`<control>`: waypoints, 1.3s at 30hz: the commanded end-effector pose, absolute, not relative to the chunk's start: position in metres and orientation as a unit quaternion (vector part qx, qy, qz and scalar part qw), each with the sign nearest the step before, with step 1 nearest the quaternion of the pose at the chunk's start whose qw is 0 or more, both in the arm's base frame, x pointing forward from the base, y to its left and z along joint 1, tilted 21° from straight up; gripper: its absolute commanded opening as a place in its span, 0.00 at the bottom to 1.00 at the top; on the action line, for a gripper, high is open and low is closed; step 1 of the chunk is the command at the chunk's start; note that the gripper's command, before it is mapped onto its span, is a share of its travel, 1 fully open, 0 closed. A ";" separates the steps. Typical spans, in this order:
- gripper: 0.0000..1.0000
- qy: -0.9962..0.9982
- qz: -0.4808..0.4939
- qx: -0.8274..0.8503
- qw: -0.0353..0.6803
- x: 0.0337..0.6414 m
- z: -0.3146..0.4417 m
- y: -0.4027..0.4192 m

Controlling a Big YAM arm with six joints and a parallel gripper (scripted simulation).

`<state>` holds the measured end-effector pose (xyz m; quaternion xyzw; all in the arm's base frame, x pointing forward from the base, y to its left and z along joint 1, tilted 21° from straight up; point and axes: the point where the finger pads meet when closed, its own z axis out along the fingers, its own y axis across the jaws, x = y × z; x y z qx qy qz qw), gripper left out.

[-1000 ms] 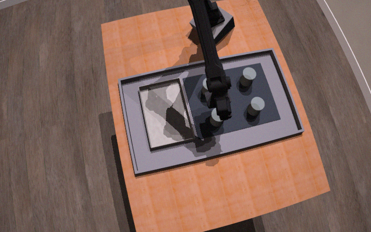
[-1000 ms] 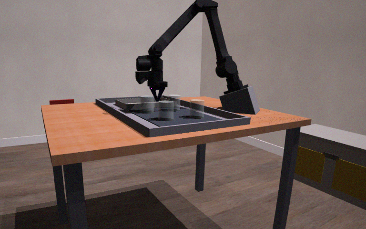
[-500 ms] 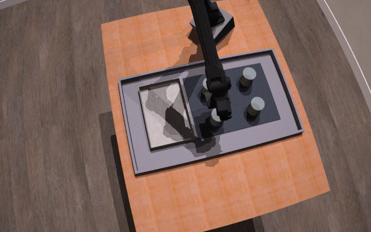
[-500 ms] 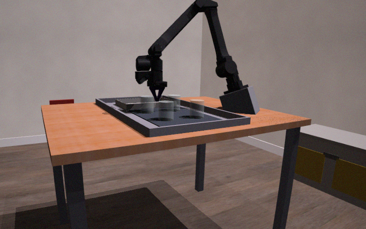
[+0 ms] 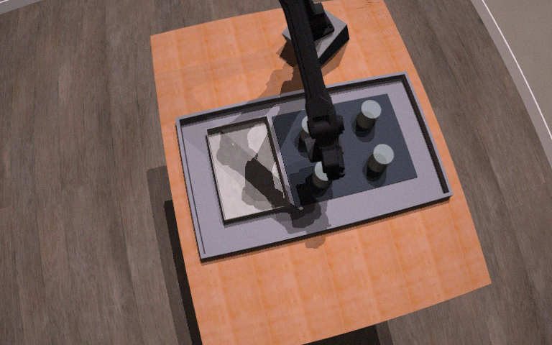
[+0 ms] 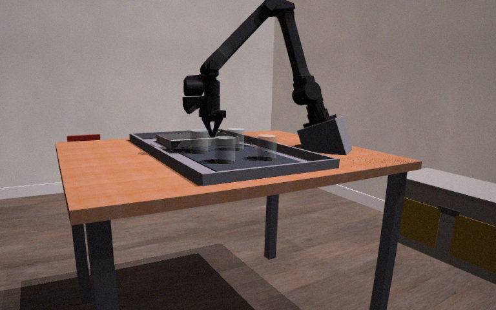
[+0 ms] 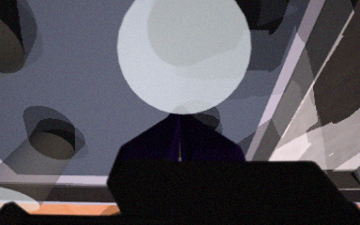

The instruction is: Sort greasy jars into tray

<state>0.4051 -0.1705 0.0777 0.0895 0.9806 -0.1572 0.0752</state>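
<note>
Top: four jars upright on my dark mat [image 5: 350, 142] [image 6: 248, 157]; tray [image 5: 215, 175] [image 6: 164, 139] at the mat's 9 o'clock, no jar inside. Exterior: my tool [image 6: 212, 134] [image 7: 180, 112] points down, clenched on nothing, above the mat. Wrist: fingertips near one jar top [image 7: 187, 52] at 12 o'clock; contact unclear.

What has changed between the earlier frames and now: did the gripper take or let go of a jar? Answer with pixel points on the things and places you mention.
Nothing visibly changed, and nothing was taken hold of or let go. The gripper [image 5: 334, 168] [image 6: 212, 136] [image 7: 180, 112] is shut with no jar in it, and the four jars [image 5: 382, 154] [image 6: 267, 146] [image 7: 183, 47] and the tray [image 5: 233, 203] [image 6: 164, 141] [image 7: 300, 145] stand where they stood.
</note>
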 end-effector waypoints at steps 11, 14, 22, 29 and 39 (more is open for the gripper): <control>0.00 0.979 -0.160 0.090 0.089 0.426 0.090 -0.175; 0.00 0.979 -0.160 0.090 0.089 0.426 0.090 -0.175; 0.00 0.979 -0.160 0.090 0.089 0.427 0.091 -0.175; 0.00 0.979 -0.160 0.090 0.089 0.428 0.091 -0.175; 0.00 0.979 -0.160 0.090 0.089 0.429 0.091 -0.175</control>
